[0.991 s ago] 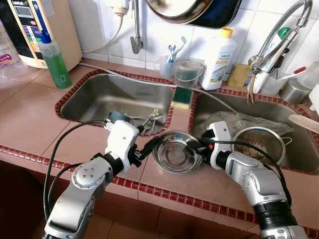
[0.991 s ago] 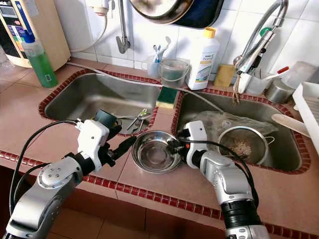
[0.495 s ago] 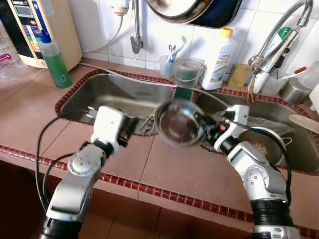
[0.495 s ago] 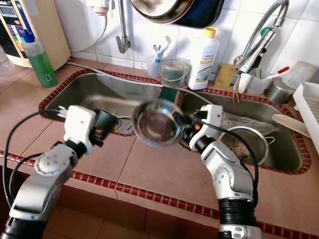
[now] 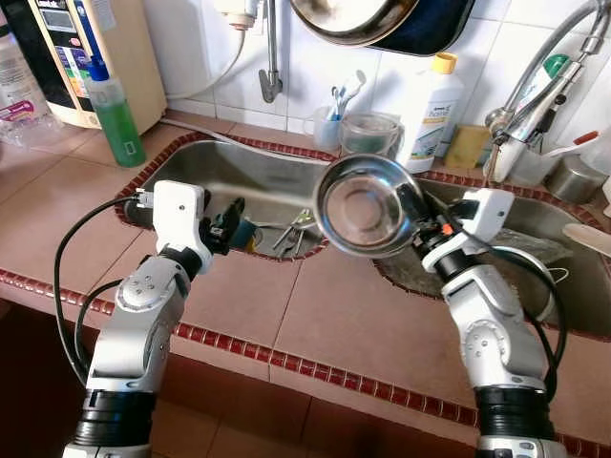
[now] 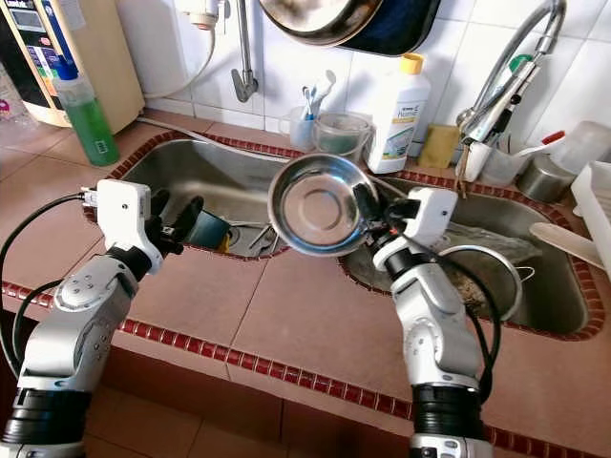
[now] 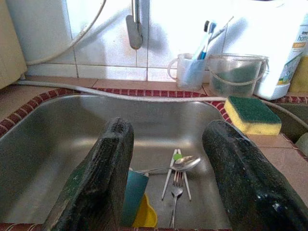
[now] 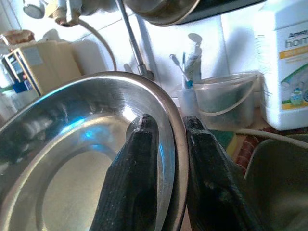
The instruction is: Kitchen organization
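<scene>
R gripper (image 5: 409, 202) pinches the rim of a steel bowl (image 5: 368, 206), one finger inside the rim, one outside, closed tight on the metal; bowl is lifted off the counter (image 5: 325, 315), tipped up on edge w/ its inside facing the camera, hanging above the divider between the two sinks; in the R wrist view both black fingers (image 8: 137, 163) straddle the rim, shiny inner wall on one side.

L gripper (image 5: 225, 222) hovers at the front edge of the left sink (image 5: 239, 181), fingers spread wide, holding nothing; L wrist view looks into the basin btwn its two fingers (image 7: 103, 178); on the basin floor lie a spoon (image 7: 185, 163), a fork (image 7: 176, 192) and chopstick-like sticks, plus a teal and yellow item (image 7: 137, 199) near the front wall, too cut off to identify.

Right sink (image 6: 549, 286) holds a wire strainer (image 6: 482, 267) w/ bits in it and a crumpled plastic bag (image 6: 477, 237).

Behind the sinks: yellow-green sponge (image 7: 251, 114) on the divider, clear tub w/ handle (image 7: 237, 74), cup w/ toothbrushes (image 7: 191, 70), white detergent bottle w/ yellow cap (image 5: 431, 110), green soap bottle (image 5: 115, 114) at the far L; a pan (image 5: 368, 17) hangs on the tiled wall above; faucet (image 5: 535, 86) stands at the R.
</scene>
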{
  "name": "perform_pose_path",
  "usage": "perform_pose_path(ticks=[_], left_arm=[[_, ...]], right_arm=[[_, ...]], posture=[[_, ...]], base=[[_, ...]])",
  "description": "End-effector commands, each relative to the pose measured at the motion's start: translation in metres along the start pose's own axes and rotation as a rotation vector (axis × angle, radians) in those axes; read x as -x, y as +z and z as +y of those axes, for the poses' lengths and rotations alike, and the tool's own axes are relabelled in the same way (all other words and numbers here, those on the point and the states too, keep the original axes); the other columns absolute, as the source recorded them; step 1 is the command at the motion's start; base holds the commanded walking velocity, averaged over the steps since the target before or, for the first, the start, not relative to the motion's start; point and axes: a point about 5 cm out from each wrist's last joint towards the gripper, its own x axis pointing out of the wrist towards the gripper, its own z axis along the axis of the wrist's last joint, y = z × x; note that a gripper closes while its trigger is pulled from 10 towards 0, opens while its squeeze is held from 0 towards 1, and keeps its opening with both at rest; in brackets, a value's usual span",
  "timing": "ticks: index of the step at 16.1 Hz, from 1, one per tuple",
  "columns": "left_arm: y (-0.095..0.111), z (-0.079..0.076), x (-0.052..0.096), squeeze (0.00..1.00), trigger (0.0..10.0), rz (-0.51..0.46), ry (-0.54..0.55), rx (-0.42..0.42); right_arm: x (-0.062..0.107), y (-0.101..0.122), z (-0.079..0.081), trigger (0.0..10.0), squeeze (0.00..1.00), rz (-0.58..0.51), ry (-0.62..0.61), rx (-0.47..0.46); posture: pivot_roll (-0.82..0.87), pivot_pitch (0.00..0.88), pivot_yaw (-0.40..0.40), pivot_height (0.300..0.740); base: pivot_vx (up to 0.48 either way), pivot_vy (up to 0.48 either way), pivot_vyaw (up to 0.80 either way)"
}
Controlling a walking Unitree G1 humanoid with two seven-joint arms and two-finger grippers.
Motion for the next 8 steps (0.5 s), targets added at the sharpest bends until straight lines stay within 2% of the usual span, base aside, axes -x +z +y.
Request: perform_pose_path(ticks=[1, 8], left_arm=[[0.0034, 0.0015, -0.0026, 0.0, 10.0, -0.01, 0.001, -0.003], [-0.0016, -0.0084, -0.0031, 0.0, 10.0, -0.004, -0.027, 0.013]], right_arm=[[0.0002, 0.0033, 0.0026, 10.0, 0.0, -0.023, 0.007, 0.021], [-0.0039, 0.0046, 0.0036, 10.0, 0.0, -0.037, 0.019, 0.049]], posture=[[-0.15, 0.0, 0.008, 0.736], [-0.15, 0.0, 0.0, 0.736]], base=[[0.0, 0.458, 0.0], [0.0, 0.455, 0.0]])
